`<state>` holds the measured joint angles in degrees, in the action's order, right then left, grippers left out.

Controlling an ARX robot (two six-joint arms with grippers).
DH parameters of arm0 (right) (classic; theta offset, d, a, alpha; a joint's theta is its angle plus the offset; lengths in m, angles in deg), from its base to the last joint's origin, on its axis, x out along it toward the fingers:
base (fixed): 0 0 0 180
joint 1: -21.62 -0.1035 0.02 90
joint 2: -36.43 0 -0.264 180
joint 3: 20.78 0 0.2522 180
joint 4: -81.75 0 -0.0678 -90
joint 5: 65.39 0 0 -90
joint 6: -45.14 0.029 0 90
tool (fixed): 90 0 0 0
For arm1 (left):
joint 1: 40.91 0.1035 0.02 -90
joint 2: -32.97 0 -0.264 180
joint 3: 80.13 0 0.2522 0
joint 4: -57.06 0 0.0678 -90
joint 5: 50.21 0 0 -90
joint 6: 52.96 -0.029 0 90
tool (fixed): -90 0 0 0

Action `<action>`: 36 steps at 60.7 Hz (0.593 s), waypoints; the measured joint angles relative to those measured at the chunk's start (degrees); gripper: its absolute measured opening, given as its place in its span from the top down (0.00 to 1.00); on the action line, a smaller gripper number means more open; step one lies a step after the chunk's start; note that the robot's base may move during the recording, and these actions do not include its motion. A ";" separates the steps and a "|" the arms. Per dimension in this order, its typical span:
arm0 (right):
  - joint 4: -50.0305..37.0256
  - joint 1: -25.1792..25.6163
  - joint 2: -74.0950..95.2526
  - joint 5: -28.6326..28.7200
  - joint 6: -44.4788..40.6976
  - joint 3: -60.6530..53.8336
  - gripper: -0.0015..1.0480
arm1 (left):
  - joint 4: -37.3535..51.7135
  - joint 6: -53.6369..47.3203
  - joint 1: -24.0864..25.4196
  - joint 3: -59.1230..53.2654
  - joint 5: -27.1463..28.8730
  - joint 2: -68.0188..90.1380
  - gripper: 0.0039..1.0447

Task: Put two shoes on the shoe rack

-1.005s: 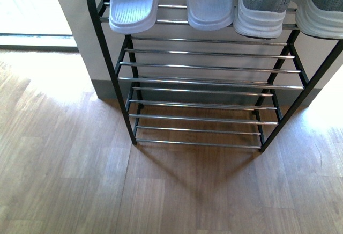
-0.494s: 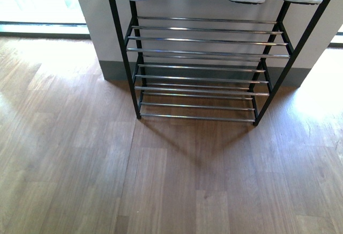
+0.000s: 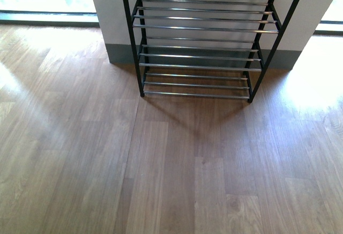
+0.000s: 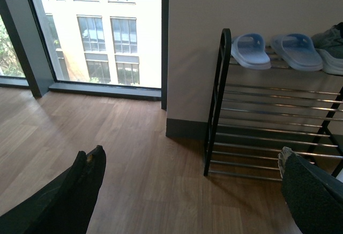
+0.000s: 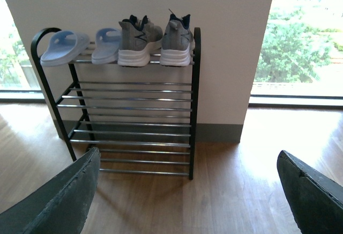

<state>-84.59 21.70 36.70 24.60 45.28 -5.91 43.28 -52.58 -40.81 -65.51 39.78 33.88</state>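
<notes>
Sitting atop shoe rack point(image 5: 134, 110): two pairs of shoes point(image 5: 155, 43).

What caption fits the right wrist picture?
Two grey sneakers and blue slippers sit atop the shoe rack.

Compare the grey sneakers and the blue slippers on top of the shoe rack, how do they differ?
The grey sneakers are closed knit lace-ups with thick white soles and navy lining; the blue slippers are open-heeled slides, pale blue all over. The sneakers stand taller, while the slippers sit low and flat. The sneakers fill the top tier's end by the window with trees; the slippers fill the other end. Both pairs rest side by side on the shoe rack, heels outward.
</notes>
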 joint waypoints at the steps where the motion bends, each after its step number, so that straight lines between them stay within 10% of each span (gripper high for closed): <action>1: 0.00 0.00 -0.02 -0.02 0.00 0.00 0.09 | 0.00 0.00 0.00 0.00 0.02 0.00 0.09; 36: 0.00 0.00 0.00 0.00 0.00 0.00 0.09 | 0.00 0.00 0.00 0.00 0.02 0.00 0.09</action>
<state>-84.59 21.70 36.70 24.60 45.28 -5.91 43.28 -52.58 -40.81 -65.51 39.80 33.88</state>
